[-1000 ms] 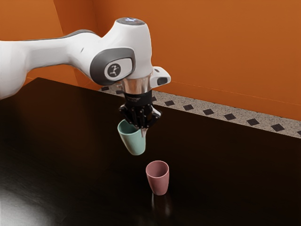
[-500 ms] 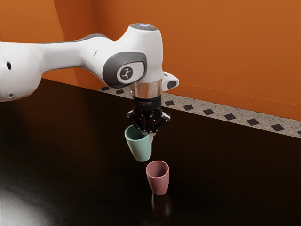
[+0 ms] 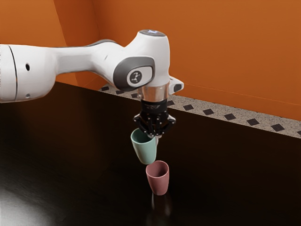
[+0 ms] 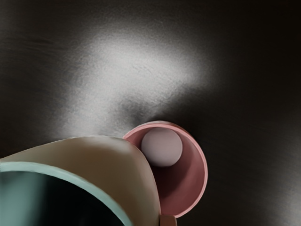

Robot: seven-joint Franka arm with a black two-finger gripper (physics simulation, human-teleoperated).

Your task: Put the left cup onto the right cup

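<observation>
The pincer (image 3: pixel 154 133) hangs straight down from the white arm (image 3: pixel 70 63) above the dark tabletop (image 3: pixel 70 179), and its black fingers are closed on the rim wall of the green cup (image 3: pixel 145 150), at the side of the rim toward the exterior view's right. The green cup hangs in the air, clear of the tabletop. It is tilted: its long axis leans, with the open mouth facing up and toward the exterior view's left and the closed base pointing down and toward the exterior view's right.

The pink cup (image 3: pixel 157 178) stands upright on the tabletop with its mouth up, its long axis vertical. The green cup's base sits just above the pink cup's rim, at the rim's edge on the exterior view's left; I cannot tell whether the two touch.

In the wrist view the green cup (image 4: pixel 94 165) looms large and blurred close under the hand, its teal inside dark. Its wall overlaps one side of the pink cup (image 4: pixel 193 179), whose round pale bottom shows inside the open mouth. A soft bright glare lies on the tabletop (image 4: pixel 141 61) beyond both cups.
</observation>
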